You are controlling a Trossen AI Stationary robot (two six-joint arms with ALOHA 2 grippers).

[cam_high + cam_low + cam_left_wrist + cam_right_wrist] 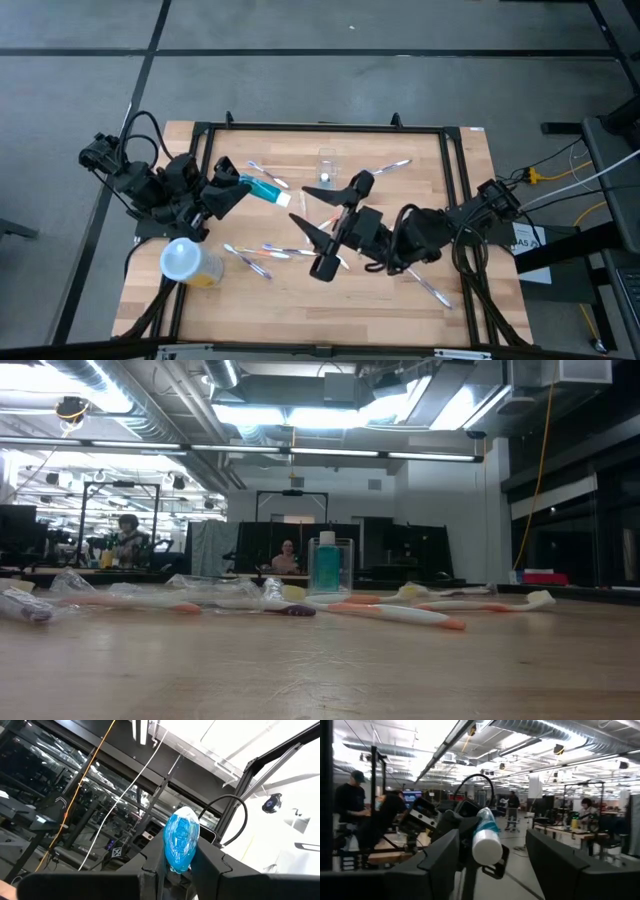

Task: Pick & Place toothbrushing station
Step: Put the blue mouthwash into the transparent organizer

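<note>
Table (400,310): one clear holder (328,164); left pincer (236,187) clamps tube (266,191); right pincer (330,222) apart.

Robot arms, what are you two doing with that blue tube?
The left gripper is shut on a blue toothpaste tube, holding it up off the table. The right gripper is open, its fingers spread wide facing the tube's white cap. The clear cup stands toward the far edge with a teal bottle in it. Toothbrushes lie scattered around, and a yellow tub sits near the left arm.

a yellow tub with a pale round lid (186,262) sits lower left of the wooden table (300,300); thin plastic toothbrushes (262,252) lie scattered mid-frame.
</note>
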